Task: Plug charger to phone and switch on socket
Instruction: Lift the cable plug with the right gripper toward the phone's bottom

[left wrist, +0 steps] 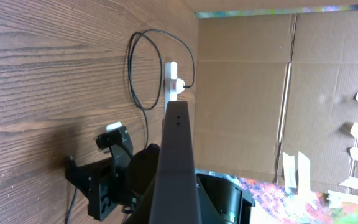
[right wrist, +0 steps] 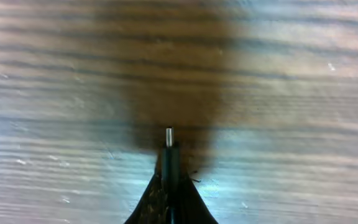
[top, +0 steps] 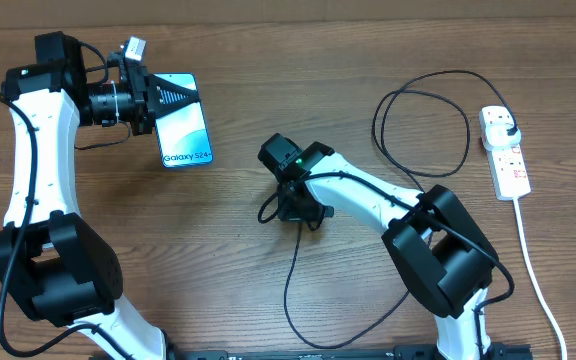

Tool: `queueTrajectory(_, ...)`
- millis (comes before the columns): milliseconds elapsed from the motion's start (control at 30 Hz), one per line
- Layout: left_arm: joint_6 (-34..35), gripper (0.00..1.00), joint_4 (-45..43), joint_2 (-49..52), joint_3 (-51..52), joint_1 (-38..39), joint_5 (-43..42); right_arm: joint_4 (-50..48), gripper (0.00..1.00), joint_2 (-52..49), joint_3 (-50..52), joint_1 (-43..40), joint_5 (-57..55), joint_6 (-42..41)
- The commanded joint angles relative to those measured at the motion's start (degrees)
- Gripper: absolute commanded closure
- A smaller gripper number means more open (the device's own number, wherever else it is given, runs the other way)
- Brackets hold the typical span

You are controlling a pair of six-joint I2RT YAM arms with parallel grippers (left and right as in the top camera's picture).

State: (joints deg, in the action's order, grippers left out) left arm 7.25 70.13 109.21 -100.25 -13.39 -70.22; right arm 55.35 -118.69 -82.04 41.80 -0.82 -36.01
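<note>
Phone [top: 188, 135] near far-left corner of bench [top: 268, 60], screen facing up; we see left tool [top: 173, 100] clamped on its left long edge. Right tool [right wrist: 170, 168] at mid-bench, pinched tight on charger [top: 293, 280] connector end; we note metal tip [right wrist: 169, 134] poking past fingertips. Cable loops to white plug [top: 505, 125] seated in socket [top: 510, 165] by right edge.

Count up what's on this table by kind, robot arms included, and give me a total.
phone: 1
charger cable: 1
power strip: 1
robot arms: 2, the left arm and the right arm
Total: 5
</note>
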Motion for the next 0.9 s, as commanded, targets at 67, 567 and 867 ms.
queueTrajectory(67, -1.07, 0.96, -0.57, -1.29, -1.20, -0.20, -4.68, 8.68, 0.96, -1.97, -7.93, -4.00, -0.24, 2.08)
queueTrajectory(567, 5.22, 0.95, -14.95, -1.29, -1.22, -0.22, -20.31, 7.72, 0.96, -0.46, -20.22, -16.04, 53.66, 28.96)
queueTrajectory(867, 25.73, 0.95, -34.14, -1.29, -1.25, -0.22, -19.32, 0.33, 0.96, -0.46, -20.22, -16.65, 77.72, 34.77)
